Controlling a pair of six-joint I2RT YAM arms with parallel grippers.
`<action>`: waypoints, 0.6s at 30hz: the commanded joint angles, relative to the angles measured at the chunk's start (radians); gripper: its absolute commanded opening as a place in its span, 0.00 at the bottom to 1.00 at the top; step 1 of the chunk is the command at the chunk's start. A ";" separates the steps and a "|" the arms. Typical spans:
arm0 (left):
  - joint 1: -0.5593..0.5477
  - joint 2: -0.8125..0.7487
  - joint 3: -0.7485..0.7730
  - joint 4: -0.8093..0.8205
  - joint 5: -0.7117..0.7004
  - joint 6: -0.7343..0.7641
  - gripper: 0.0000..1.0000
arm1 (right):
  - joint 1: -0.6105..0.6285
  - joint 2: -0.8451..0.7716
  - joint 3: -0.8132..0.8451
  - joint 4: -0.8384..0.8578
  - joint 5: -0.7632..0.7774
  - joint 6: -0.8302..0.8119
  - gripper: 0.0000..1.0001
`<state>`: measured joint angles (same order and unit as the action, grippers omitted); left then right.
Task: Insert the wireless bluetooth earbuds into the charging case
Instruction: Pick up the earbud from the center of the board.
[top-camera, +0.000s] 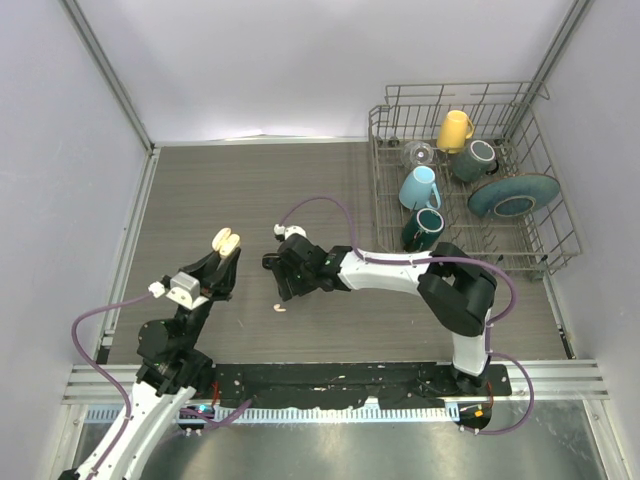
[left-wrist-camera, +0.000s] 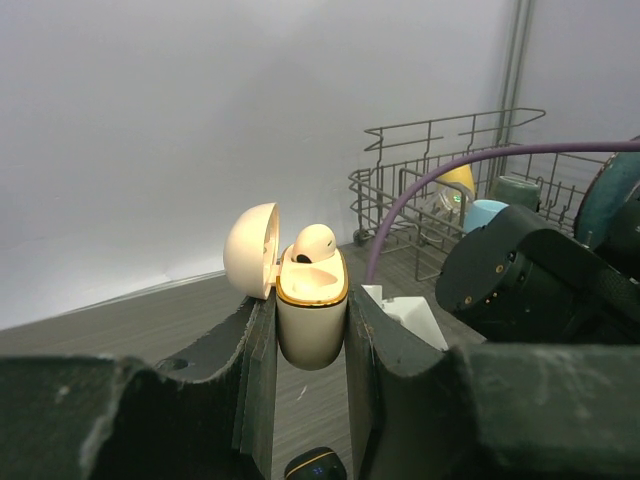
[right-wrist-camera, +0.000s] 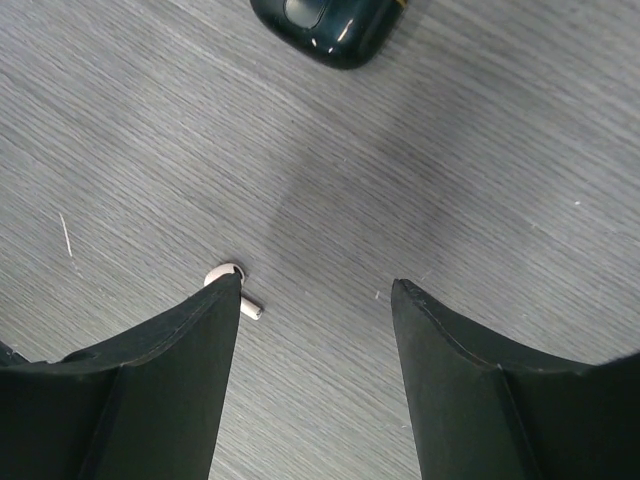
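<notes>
My left gripper (left-wrist-camera: 311, 312) is shut on a cream-white charging case (left-wrist-camera: 312, 330) and holds it upright above the table, its lid (left-wrist-camera: 250, 250) open to the left. One cream-white earbud (left-wrist-camera: 313, 243) sits in the case. From above, the case (top-camera: 226, 241) shows at the left gripper's (top-camera: 222, 256) tips. My right gripper (right-wrist-camera: 315, 286) is open and empty, low over the table. A second cream-white earbud (right-wrist-camera: 248, 308) lies on the table, partly hidden behind the left fingertip (right-wrist-camera: 215, 310). It also shows in the top view (top-camera: 281, 307), just below the right gripper (top-camera: 288, 288).
A closed black charging case (right-wrist-camera: 330, 22) lies on the table ahead of the right gripper and shows under the left one (left-wrist-camera: 318, 465). A wire dish rack (top-camera: 545, 215) with mugs and a plate stands at the back right. White walls enclose the table.
</notes>
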<state>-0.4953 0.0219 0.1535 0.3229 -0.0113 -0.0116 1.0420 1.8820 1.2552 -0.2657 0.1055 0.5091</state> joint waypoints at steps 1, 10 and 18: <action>0.004 -0.010 -0.003 0.048 -0.059 0.035 0.00 | 0.009 0.000 0.029 0.054 -0.023 0.012 0.66; 0.004 -0.046 -0.017 0.039 -0.113 0.041 0.00 | 0.065 -0.029 -0.020 0.123 0.043 0.014 0.62; 0.006 -0.057 -0.011 0.016 -0.141 0.038 0.00 | 0.107 -0.026 -0.025 0.146 0.105 0.011 0.59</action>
<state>-0.4953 0.0105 0.1383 0.3229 -0.1150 0.0124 1.1393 1.8935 1.2282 -0.1764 0.1585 0.5213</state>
